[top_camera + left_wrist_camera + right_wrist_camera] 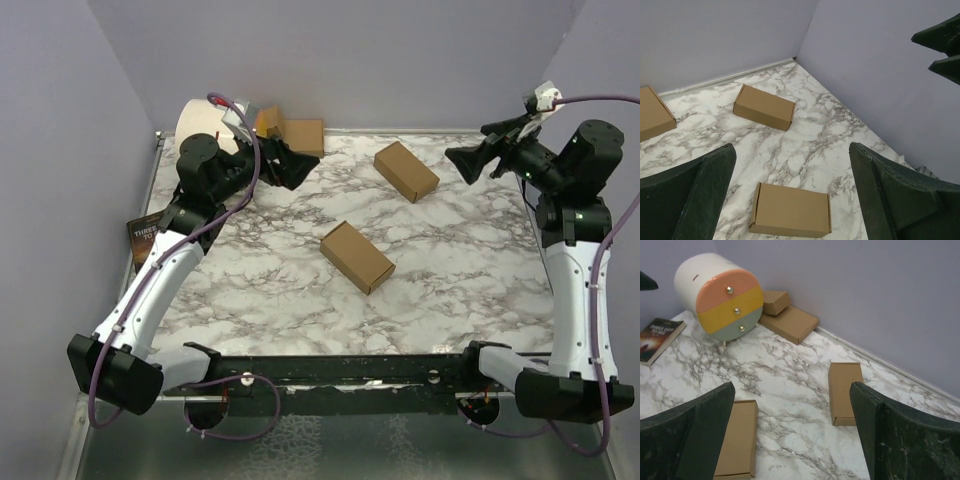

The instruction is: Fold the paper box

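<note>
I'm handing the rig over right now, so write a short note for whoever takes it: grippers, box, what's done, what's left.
Left gripper: open, empty, raised at the back left.
Right gripper: open, empty, raised at the back right.
Boxes: two alike brown cartons lie closed on the table, the mid-table carton and the back carton. I cannot tell which is the job's.
Done: both look fully folded.
Left: probably nothing; check that the lids are tucked.

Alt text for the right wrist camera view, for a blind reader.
Two closed plain brown cardboard cartons lie apart on a white marble-patterned table, framed by the right gripper's open dark fingers. Behind are a round white cabinet with orange, yellow and green drawers, a book and brown cardboard pieces.
</note>
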`<state>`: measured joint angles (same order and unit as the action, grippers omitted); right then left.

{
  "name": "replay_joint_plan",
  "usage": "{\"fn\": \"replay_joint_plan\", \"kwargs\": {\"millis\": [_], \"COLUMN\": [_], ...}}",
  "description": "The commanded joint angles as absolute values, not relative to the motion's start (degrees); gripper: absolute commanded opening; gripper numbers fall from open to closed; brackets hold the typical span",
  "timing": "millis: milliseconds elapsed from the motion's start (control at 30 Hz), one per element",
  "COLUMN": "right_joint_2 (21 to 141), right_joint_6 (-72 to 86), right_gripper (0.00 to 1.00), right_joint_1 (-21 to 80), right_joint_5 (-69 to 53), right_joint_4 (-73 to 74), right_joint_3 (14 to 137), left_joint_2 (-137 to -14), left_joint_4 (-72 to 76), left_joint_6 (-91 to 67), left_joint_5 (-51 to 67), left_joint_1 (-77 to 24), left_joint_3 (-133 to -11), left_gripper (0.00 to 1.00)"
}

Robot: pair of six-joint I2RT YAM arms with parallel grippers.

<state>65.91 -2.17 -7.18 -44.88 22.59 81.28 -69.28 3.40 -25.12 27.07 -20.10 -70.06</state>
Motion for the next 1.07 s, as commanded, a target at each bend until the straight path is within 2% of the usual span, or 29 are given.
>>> {"fn": "replay_joint_plan", "kwargs": {"millis": [0,100,333,1033], "right_joint_2": [62.4,60.6,59.3,58.5], "right_joint_6": [6.6,8.8,8.9,7.7], "right_gripper": [1.00,1.00,1.00,1.00], "right_joint_1": [-7.2,-7.2,-7.2,-8.2], "right_joint_5": [-35.0,-31.7,-32.5,-39.7], "right_joint_4": [20.9,20.5,20.6,20.2], "right_joint_3": [81.6,80.1,79.4,75.8], "left_joint_2": [-68.0,-67.2,-66.4,-63.9], "left_joint_4": [-1.1,-2.2,-3.8,-1.9], "left_joint_6": [-25.0,-24.8,-24.7,-24.0], "left_joint_5": [29.9,29.9,30.0,31.0], "left_joint_1": [-19.2,-18.7,-18.0,-17.3], "left_joint_3": [-71.2,-71.4,-71.5,-65.9], "left_gripper": [0.99,0.99,0.99,0.99]}}
